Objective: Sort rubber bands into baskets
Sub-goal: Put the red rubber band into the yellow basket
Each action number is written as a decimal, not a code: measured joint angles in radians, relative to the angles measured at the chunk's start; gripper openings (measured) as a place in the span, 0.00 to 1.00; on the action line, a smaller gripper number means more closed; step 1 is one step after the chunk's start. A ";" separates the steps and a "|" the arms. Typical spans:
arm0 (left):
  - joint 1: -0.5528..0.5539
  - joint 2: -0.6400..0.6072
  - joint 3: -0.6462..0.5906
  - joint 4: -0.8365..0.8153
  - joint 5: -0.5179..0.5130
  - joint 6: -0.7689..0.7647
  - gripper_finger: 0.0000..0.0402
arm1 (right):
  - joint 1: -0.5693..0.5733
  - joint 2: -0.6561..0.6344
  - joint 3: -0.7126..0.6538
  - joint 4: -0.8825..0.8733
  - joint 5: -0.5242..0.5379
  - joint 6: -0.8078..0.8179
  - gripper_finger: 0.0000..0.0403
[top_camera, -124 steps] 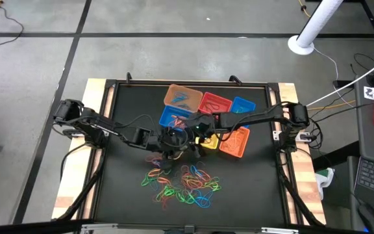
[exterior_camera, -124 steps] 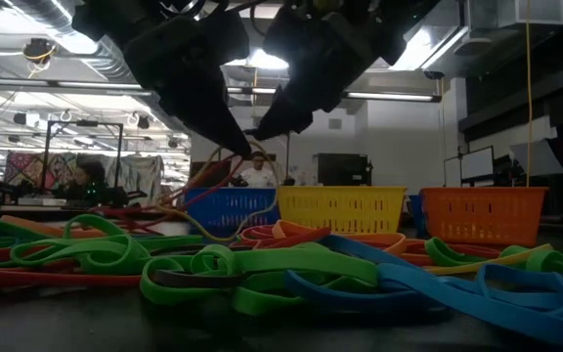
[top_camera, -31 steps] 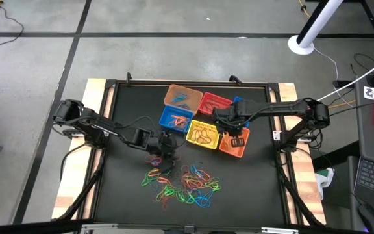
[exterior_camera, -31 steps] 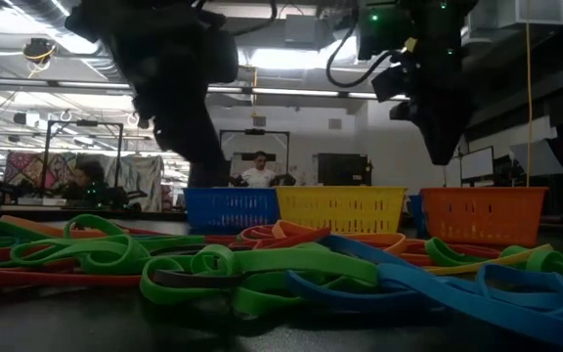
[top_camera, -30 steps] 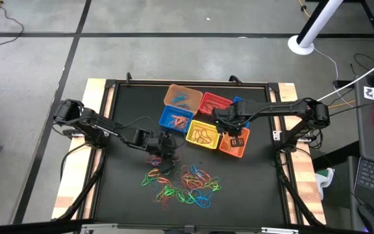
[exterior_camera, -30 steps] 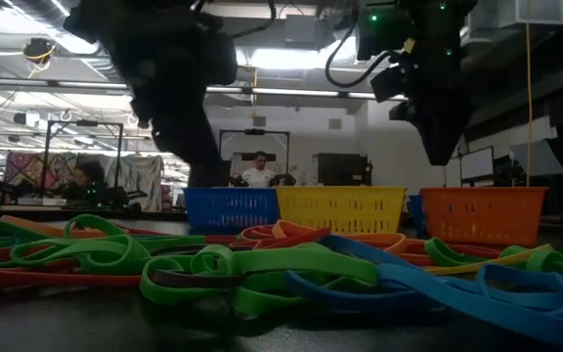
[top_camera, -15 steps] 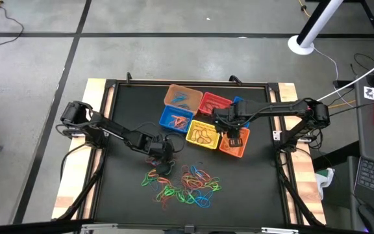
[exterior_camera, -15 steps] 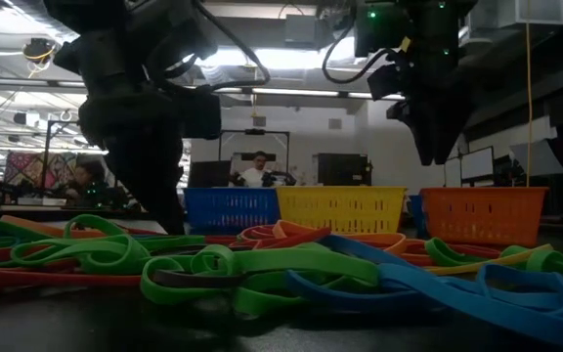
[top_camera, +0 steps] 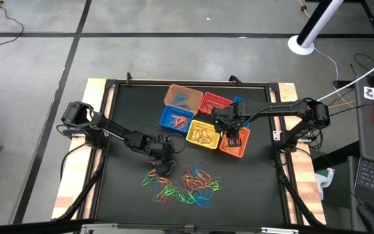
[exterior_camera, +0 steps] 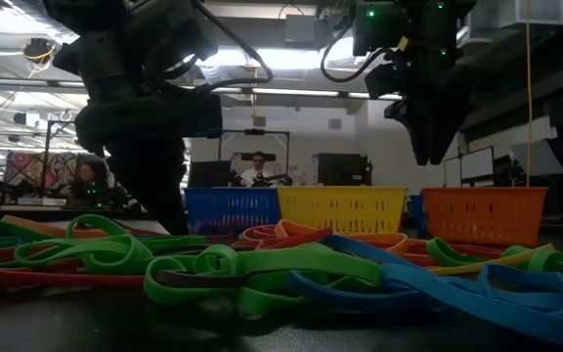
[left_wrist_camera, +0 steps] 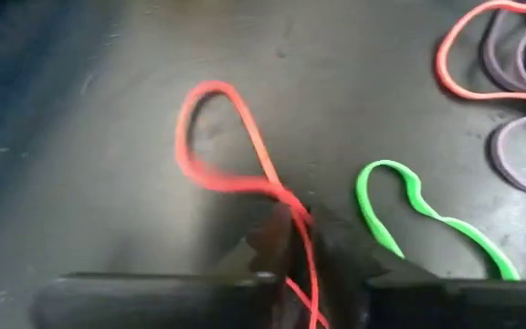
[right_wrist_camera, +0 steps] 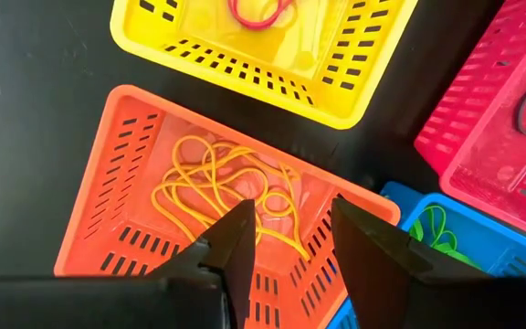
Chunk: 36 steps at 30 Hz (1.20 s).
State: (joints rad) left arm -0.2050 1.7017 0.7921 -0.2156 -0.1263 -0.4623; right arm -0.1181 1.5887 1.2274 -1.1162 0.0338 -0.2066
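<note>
Many coloured rubber bands (top_camera: 184,182) lie in a pile on the black mat near the table's front. Six baskets stand behind the pile: tan-orange (top_camera: 182,96), red (top_camera: 214,103), blue (top_camera: 241,104), a second blue (top_camera: 174,118), yellow (top_camera: 202,134) and orange (top_camera: 234,144). My left gripper (top_camera: 163,162) is down at the pile's far left edge, shut on a red rubber band (left_wrist_camera: 222,151). My right gripper (right_wrist_camera: 290,247) hangs open and empty above the orange basket (right_wrist_camera: 135,183), which holds yellow bands (right_wrist_camera: 217,196). My left gripper pinches one strand of the red band (left_wrist_camera: 292,212) between its two fingertips. The fingers come from above, pointing down at the mat. The band's loop (left_wrist_camera: 190,137) lies flat on the mat beyond the fingers.
A green band (left_wrist_camera: 409,215) and pink and grey bands (left_wrist_camera: 510,64) lie close beside the held one. The yellow basket (right_wrist_camera: 272,37) holds a red band. In the low view, people show in the room behind the baskets (exterior_camera: 252,171).
My left gripper has gone from beside the near blue basket toward the table's near edge and down to the far left edge of the pile, where it stands over a red band. My right gripper has moved from near the yellow basket to above the orange basket.
</note>
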 joint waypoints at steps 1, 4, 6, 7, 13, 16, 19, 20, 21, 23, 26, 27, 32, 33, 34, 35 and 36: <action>-0.003 0.000 0.000 0.003 0.001 0.003 0.05 | 0.000 0.000 0.000 0.000 0.000 0.000 0.36; -0.006 0.001 -0.001 0.015 0.003 0.002 0.02 | 0.000 0.000 0.000 0.001 0.000 0.000 0.36; -0.006 0.001 -0.002 0.036 0.006 0.001 0.02 | 0.000 0.000 0.000 0.001 0.000 0.000 0.36; -0.006 0.002 -0.002 0.046 0.006 0.003 0.02 | 0.000 0.000 0.000 0.001 0.000 0.000 0.36; 0.002 0.008 0.035 0.067 0.024 0.063 0.01 | 0.000 0.000 0.000 0.025 0.000 0.000 0.36; 0.012 0.008 0.060 0.074 0.023 0.090 0.00 | 0.000 0.000 0.000 0.038 0.000 0.000 0.36; 0.025 0.008 0.080 0.073 0.020 0.123 0.00 | 0.000 0.000 0.001 0.056 0.000 0.000 0.36; 0.028 0.007 0.088 0.074 0.018 0.132 0.00 | 0.000 0.000 0.001 0.056 0.000 0.000 0.36; 0.032 0.007 0.095 0.075 0.018 0.141 0.00 | 0.000 0.000 0.001 0.058 0.000 0.000 0.36; 0.042 0.006 0.108 0.077 0.016 0.160 0.00 | 0.000 0.000 0.001 0.062 0.000 0.000 0.36; 0.057 0.006 0.130 0.077 0.013 0.188 0.00 | 0.000 0.000 0.001 0.073 0.000 0.000 0.36; 0.062 0.006 0.138 0.078 0.013 0.199 0.00 | 0.000 0.001 0.001 0.073 0.000 0.000 0.36; 0.089 0.005 0.186 0.078 0.013 0.261 0.00 | 0.000 0.001 0.001 0.077 0.000 0.000 0.36; 0.094 0.005 0.198 0.078 0.012 0.272 0.00 | 0.000 0.001 0.001 0.077 0.000 0.000 0.36; 0.099 0.004 0.209 0.078 0.012 0.282 0.00 | 0.000 0.001 0.001 0.077 0.000 0.000 0.36; 0.104 0.004 0.220 0.079 0.012 0.290 0.00 | 0.000 0.001 0.001 0.077 0.000 0.000 0.36; 0.108 0.004 0.232 0.078 0.012 0.300 0.00 | 0.000 0.001 0.001 0.077 0.000 0.000 0.36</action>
State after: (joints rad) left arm -0.0968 1.7061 1.0238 -0.1374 -0.1140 -0.1622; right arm -0.1177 1.5894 1.2282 -1.0389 0.0338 -0.2062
